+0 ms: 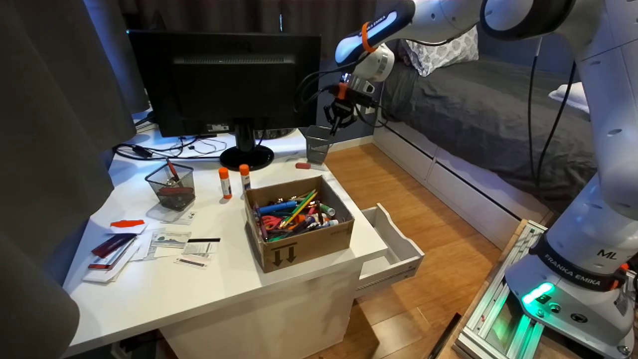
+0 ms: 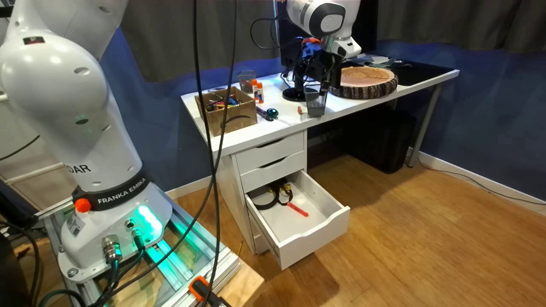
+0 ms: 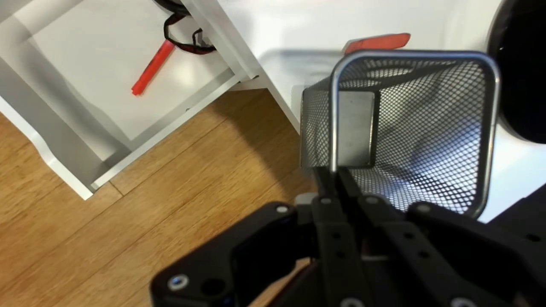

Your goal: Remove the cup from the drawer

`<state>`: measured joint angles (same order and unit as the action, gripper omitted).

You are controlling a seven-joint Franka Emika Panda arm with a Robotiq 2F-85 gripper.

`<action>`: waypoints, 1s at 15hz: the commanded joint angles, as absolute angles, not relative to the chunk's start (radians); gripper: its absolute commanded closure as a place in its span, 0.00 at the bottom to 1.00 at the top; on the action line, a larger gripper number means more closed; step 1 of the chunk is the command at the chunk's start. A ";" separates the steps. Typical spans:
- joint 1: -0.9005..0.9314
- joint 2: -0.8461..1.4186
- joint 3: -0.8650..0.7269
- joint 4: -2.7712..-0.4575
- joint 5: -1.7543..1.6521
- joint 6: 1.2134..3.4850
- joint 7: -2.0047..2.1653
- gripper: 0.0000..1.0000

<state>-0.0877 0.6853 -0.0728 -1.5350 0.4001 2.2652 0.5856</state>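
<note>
The cup (image 3: 426, 128) is a grey mesh cup with a lighter metal rim, at the desk corner. It shows in both exterior views (image 1: 317, 147) (image 2: 315, 107). My gripper (image 3: 335, 172) is shut on one side of its rim, one finger inside and one outside. The gripper comes from above in both exterior views (image 1: 334, 130) (image 2: 324, 90). The cup looks nearly upright; I cannot tell if its base touches the desk. The white drawer (image 2: 315, 238) is pulled open below the desk and holds black items and a red pen. It shows in the wrist view (image 3: 85, 55).
A brown box (image 1: 309, 249) of coloured items stands on the desk. Glue sticks (image 1: 225, 184), a dark mesh pen holder (image 1: 172, 192) and a monitor (image 1: 219, 89) are there too. A red item (image 3: 379, 42) lies beside the cup. A wood slab (image 2: 362, 91) sits farther along.
</note>
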 commanded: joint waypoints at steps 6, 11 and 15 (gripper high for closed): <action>-0.075 0.746 -0.047 -1.465 0.400 2.280 0.566 0.98; -0.067 0.764 -0.049 -1.443 0.391 2.278 0.562 0.98; -0.068 0.767 -0.049 -1.432 0.391 2.281 0.550 0.55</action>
<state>-0.0702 0.7472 -0.0497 -1.4695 0.3976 2.2754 0.5596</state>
